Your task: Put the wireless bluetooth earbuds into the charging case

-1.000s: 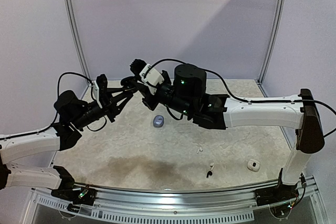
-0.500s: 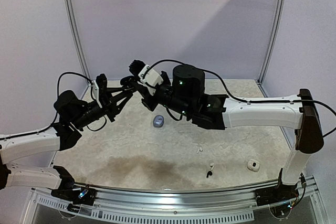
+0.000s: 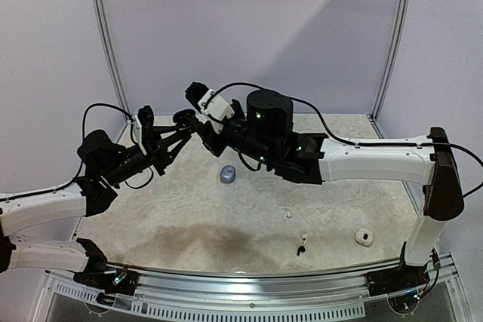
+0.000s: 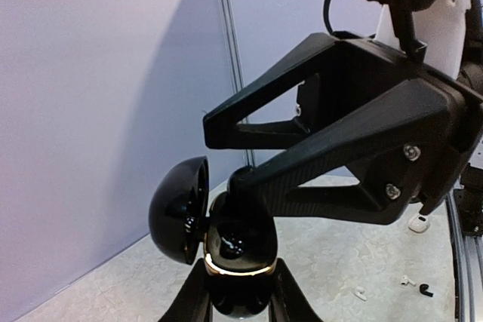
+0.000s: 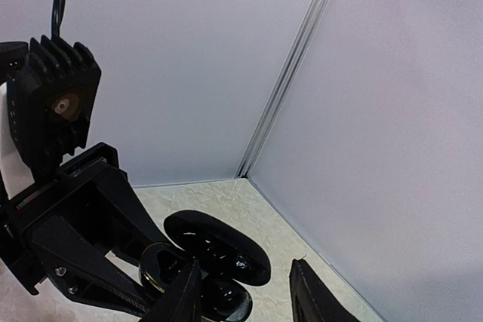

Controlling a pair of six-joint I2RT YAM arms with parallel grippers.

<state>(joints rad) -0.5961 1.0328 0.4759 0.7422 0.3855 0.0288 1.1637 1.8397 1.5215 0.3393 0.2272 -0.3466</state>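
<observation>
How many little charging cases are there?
3. A black case, lid open, is held up by the left pincer; a grey case lies mid-table; a white case sits at the front right. More may be hidden.

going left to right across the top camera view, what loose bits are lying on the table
blue-grey case → white earbud → black earbud → white charging case

Right arm (image 3: 377, 160) bars middle, grey case (image 3: 228, 174) nearby, near-left tabletop (image 3: 166, 216) free
</observation>
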